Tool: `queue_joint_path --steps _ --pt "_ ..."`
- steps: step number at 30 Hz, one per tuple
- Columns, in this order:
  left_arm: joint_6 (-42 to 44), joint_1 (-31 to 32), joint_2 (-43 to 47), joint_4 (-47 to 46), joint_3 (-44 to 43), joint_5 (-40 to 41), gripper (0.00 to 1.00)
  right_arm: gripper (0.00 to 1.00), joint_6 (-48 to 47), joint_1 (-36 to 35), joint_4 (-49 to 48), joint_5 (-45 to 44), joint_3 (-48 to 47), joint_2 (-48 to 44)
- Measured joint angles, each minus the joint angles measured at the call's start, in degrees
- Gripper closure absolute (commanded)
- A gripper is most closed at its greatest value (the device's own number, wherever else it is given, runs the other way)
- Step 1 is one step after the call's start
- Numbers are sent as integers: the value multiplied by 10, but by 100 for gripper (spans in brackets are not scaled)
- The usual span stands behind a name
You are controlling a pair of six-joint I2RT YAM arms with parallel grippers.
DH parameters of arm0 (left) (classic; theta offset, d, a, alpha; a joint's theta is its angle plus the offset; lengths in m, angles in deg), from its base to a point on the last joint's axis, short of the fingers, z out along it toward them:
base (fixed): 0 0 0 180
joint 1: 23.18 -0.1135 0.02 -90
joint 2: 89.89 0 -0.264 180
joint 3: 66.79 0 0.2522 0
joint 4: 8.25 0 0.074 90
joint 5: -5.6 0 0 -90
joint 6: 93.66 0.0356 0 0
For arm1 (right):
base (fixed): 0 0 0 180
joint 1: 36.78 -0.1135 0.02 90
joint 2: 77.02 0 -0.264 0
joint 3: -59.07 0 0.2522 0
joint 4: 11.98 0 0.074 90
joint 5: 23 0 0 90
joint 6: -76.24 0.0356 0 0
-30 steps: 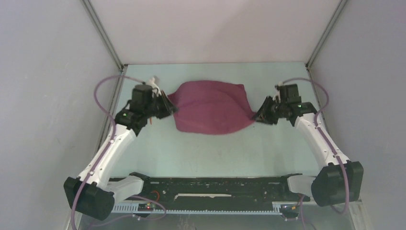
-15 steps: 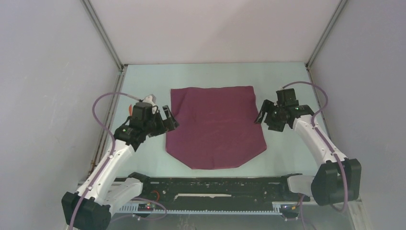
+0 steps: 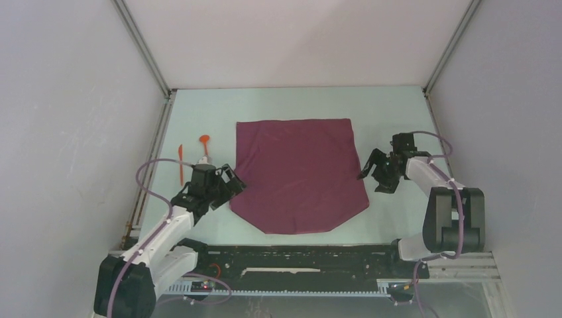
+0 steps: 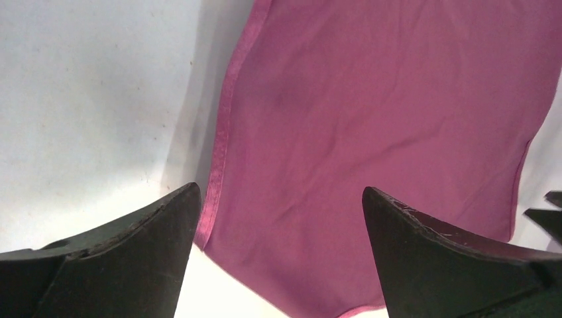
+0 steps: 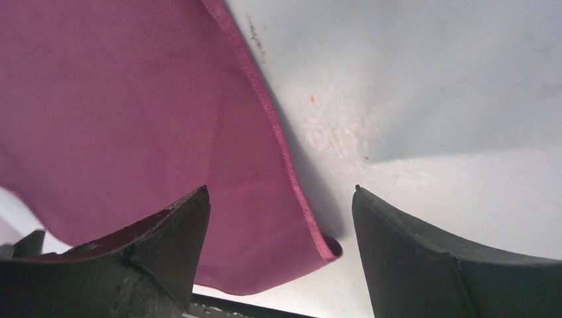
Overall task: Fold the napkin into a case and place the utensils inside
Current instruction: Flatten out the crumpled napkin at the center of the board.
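napkin point(image 3: 298, 175): spread flat on the table point(image 3: 298, 106), centre of frame; bottom edge tapers at both lower corners; not yet a case.
utensils point(image 3: 180, 164): two orange pieces on the table, left of the napkin and apart from it; the round-ended one lies just above the left gripper.
left gripper point(image 3: 233, 182): jaws wide apart, empty; at the napkin's lower-left edge, hem seen between the fingers in the wrist view.
right gripper point(image 3: 373, 180): jaws spread, holding nothing; just beside the napkin's right edge.
contact with cloth: cannot tell.
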Motion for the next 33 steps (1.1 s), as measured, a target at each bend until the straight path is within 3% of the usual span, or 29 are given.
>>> queue_joint_path --steps 8,13,20,26,29,33 --pt "-28 -14 -48 -101 47 -12 0 16 1 30 -67 107 57 12" --pt "-46 -15 -43 -126 62 -58 8 20 5 30 -90 157 85 8" --pt "-103 -16 98 -116 82 -163 8 20 37 30 -61 237 136 -123" --pt "-143 -16 168 -83 19 -243 8 29 81 36 -35 305 136 -229" --pt "-167 -16 195 -71 -7 -257 5 35 117 58 -19 332 136 -241" --pt "-179 -16 223 -45 -43 -251 7 34 151 112 14 316 129 -282"
